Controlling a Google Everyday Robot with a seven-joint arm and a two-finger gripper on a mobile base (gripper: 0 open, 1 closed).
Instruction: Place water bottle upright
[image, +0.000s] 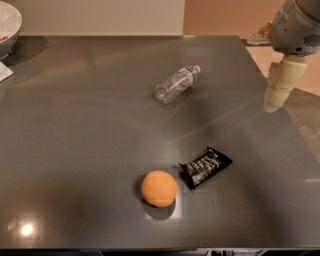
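Note:
The water bottle (176, 84) is small, clear and ribbed with a white cap. It lies on its side on the dark grey table (75, 130), right of the middle toward the back, cap pointing to the far right. My gripper (280, 87) hangs at the right edge of the view, cream-coloured under the grey arm, over the table's right edge. It is well to the right of the bottle and apart from it.
An orange (159, 188) sits near the front of the table. A black snack packet (205, 167) lies just right of it. A white bowl (7, 25) stands at the far left corner. The table's right edge runs under my gripper.

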